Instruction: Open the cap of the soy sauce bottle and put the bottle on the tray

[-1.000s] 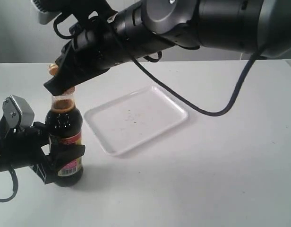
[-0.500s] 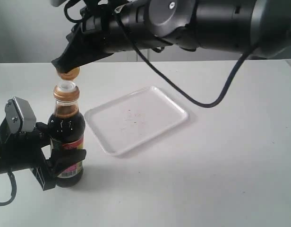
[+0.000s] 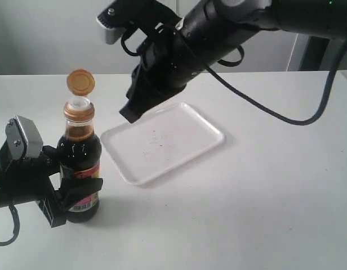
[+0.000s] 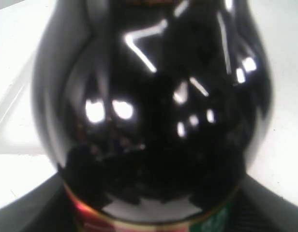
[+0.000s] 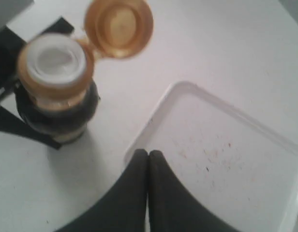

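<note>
Your L pincer has the bottle clamped low on the body, w/ a finger on each side at label height and the jaws set wide to fit it. Bottle stands upright on the worktop, front-left in the ext. view, just beside the tray's left corner but not on it. The L wrist cam is filled by the dark bottle w/ glare spots. You get a strip of label along one edge and dark finger parts at two corners.

Cap is flipped open. It stands up off its hinge above the neck, round face toward the ext. cam, w/ the white spout bare below it. R wrist cam shows the same from above: cap swung back to one side, spout uncovered.

Your R pincer is fully closed, fingertips pressed together, holding nothing. It hangs in the air, clear of the cap, btwn bottle & tray in the ext. view, over the tray's left end. Tray lies flat on the worktop, w/ a few dark specks near its middle.
</note>
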You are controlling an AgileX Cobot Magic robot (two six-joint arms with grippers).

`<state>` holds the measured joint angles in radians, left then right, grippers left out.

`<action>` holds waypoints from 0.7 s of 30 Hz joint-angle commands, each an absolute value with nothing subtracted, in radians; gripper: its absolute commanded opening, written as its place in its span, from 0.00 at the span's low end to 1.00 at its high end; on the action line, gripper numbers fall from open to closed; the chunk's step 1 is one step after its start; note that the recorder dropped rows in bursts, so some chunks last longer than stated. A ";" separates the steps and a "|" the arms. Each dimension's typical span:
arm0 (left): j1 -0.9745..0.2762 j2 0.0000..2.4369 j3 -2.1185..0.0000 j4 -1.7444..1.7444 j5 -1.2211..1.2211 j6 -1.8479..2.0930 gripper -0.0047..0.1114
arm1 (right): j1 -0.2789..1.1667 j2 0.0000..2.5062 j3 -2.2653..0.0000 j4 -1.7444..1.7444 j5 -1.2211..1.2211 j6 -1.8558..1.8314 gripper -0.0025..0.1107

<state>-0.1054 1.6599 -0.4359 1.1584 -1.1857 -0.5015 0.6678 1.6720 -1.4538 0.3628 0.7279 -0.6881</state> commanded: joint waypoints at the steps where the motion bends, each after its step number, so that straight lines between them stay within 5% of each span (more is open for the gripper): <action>1: -0.112 1.652 -0.430 1.136 -1.221 -0.489 0.04 | 0.657 1.656 -1.458 0.167 0.826 -0.560 0.02; 21: -0.112 1.555 -0.465 0.948 -1.221 -0.474 0.04 | 0.426 1.654 -1.452 0.000 0.965 -0.380 0.02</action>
<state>-0.1069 1.5783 -0.4322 0.9883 -1.1357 -0.4676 0.4546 1.6676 -1.4538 0.0000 0.9628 -0.3858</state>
